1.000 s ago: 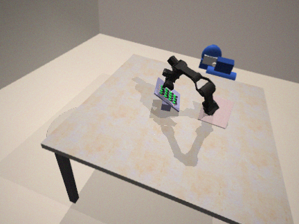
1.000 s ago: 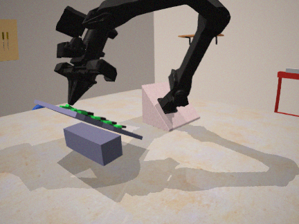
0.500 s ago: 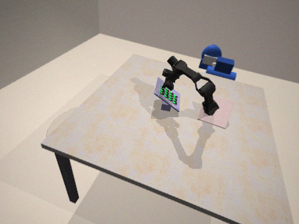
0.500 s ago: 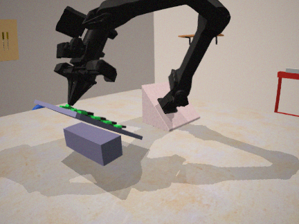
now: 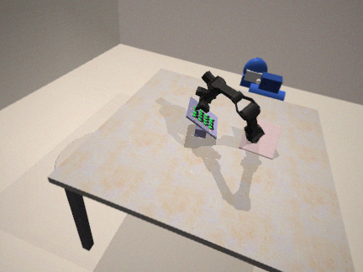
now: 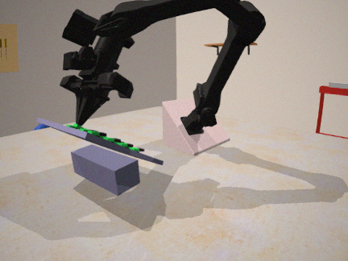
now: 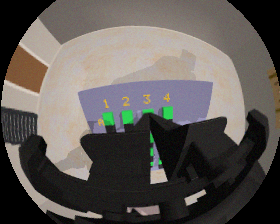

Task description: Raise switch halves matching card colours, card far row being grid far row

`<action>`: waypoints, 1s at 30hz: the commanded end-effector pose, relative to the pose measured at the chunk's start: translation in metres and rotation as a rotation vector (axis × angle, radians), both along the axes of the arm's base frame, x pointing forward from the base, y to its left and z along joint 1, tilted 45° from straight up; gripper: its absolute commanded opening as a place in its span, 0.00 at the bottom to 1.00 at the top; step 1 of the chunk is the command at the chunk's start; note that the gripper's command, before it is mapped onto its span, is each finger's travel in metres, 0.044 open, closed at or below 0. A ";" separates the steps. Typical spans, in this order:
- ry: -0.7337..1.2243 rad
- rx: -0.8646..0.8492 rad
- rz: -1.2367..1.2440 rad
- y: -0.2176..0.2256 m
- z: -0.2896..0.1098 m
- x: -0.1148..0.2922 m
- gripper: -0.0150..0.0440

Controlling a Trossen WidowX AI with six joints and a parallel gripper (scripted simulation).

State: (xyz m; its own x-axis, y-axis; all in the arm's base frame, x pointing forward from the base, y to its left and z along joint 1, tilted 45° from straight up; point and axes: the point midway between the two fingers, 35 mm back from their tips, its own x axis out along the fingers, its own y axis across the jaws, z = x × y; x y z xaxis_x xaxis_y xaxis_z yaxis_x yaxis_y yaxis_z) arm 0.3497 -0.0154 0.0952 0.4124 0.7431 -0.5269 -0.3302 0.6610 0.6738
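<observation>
One closed gripper (image 6: 82, 121), fingers pressed together with nothing between them, forming a single blunt point for pressing. Tip poised over the far, raised end of the tilted panel (image 6: 149, 156), directly above the far row of switches (image 6: 76, 126); from the exterior view, touching or just short of touching, cannot tell which.

Nearest to the arm base: pink wedge mount (image 6: 179, 131). Next out: grey-blue support block (image 6: 105, 168) under the panel. Farther out: panel slopes up away from the arm, long axis running base-to-far, switch rows (image 5: 202, 118) stepping up along it.

Wrist view: column numbers 1 to 4 (image 7: 136, 101) printed beyond the far row; green halves visible beside them; fingertip point sits toward columns 3–4, near rows hidden under the fingers. Card not legible in any view, so which switches differ cannot be checked.

Judgement: coming move is a straight downward press along the finger axis; target lies directly below the tip, not sideways. Risk: sliding off down the slope onto the neighbouring row.
</observation>
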 end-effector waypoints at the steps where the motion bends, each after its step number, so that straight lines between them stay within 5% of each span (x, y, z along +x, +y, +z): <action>1: 0.006 -0.001 -0.002 0.000 -0.001 0.000 0.25; 22: 0.005 -0.001 -0.002 0.002 -0.003 0.001 0.25; 30: -0.008 0.005 -0.020 -0.046 0.029 -0.028 0.25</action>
State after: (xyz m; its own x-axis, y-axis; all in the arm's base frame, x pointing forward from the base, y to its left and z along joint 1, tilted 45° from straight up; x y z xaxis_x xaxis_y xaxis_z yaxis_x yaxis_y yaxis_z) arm 0.3282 -0.0506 0.1136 0.4202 0.7377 -0.5285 -0.3142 0.6646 0.6779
